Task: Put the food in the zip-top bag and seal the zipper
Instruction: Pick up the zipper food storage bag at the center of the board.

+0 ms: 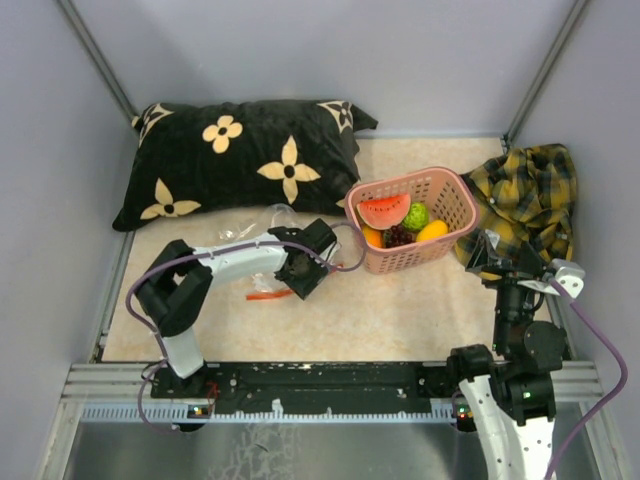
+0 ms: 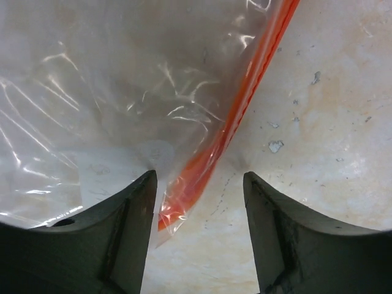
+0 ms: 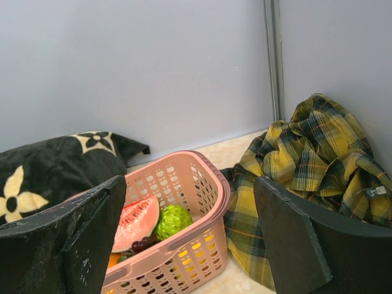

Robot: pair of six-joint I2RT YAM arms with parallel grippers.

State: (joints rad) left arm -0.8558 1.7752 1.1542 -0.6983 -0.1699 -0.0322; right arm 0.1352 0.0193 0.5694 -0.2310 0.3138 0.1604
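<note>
Left wrist cam: my left gripper [image 2: 199,177] part-open, holding nothing, jaws astride nr end of thin red-orange zipper strip [image 2: 242,110] of clear crinkly plastic bag [image 2: 92,79]; strip runs away up-right; right gripper [image 3: 190,184] wide open, empty.

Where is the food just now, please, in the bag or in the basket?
In the basket: watermelon, green fruit, grapes and orange pieces lie inside; the bag looks empty.

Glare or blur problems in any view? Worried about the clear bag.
Left wrist: white glare streaks across the bag, red strip reads clearly. Top: even light, soft shadows, bag nearly lost against the pale table. Right wrist: basket and plaid shirt sharp, own fingers dark, little detail.
</note>
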